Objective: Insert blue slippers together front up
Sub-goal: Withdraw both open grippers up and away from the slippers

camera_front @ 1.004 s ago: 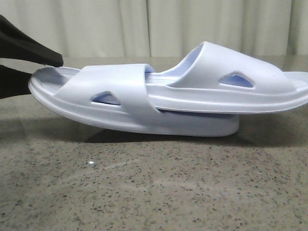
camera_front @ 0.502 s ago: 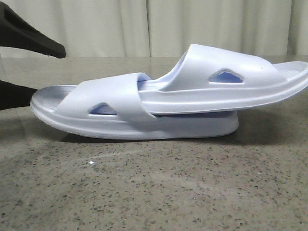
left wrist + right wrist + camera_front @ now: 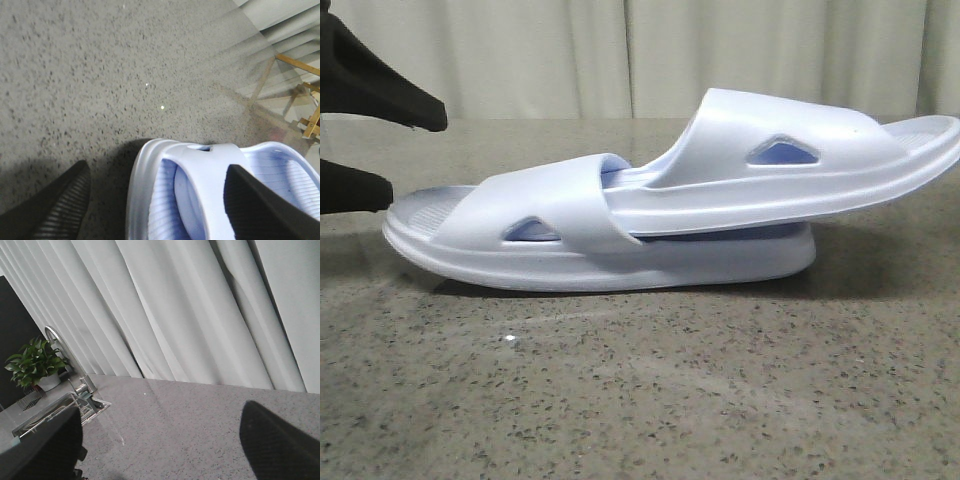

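The blue slippers lie nested on the speckled table. The lower slipper rests flat. The upper slipper has its heel pushed under the lower one's strap, and its other end rises to the right. At the left edge my left gripper is open, its two black fingers spread just off the lower slipper's left end. In the left wrist view the left gripper straddles that slipper's rim; one finger hangs over the strap, the other finger over bare table. My right gripper is open and holds nothing.
Pale curtains hang behind the table. The right wrist view shows a potted plant and a metal rack beyond the table's edge. A wooden frame stands past the table in the left wrist view.
The lower slipper's left end has come down from a raised tilt to lie flat. The upper slipper's right end has tipped upward. My left gripper's fingers have spread and drawn back left.
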You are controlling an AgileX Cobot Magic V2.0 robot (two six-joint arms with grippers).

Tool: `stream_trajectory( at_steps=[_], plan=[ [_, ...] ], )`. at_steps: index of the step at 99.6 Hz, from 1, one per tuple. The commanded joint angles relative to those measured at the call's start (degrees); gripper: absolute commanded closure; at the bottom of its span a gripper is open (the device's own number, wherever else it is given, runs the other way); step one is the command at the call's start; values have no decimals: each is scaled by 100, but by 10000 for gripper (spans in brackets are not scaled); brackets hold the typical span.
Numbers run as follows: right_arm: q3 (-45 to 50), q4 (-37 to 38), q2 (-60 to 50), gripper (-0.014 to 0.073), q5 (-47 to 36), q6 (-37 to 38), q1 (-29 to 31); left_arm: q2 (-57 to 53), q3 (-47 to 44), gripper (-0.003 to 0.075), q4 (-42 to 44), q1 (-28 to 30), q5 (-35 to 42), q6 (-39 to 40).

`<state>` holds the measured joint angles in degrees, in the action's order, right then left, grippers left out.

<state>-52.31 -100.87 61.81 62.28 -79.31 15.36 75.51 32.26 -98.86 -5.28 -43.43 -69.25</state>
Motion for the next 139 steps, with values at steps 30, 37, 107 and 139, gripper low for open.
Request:
stream_trajectory(
  at_steps=[30,37,107,139],
  plan=[
    [-189,-417,-117,34,151,-3,44,-152,628,228,-777,44,-121,-1630],
    [-189,-333,-117,34,95,-3,44,-207,848,228,-777,124,-106,-1827],
    [-189,1054,-117,34,-2403,-3,-206,-2838,1443,235,-181,803,3309,-3139],
    [-189,1973,-423,34,-4253,-263,-1297,-3783,501,235,-522,803,3769,-3126]
  ],
)
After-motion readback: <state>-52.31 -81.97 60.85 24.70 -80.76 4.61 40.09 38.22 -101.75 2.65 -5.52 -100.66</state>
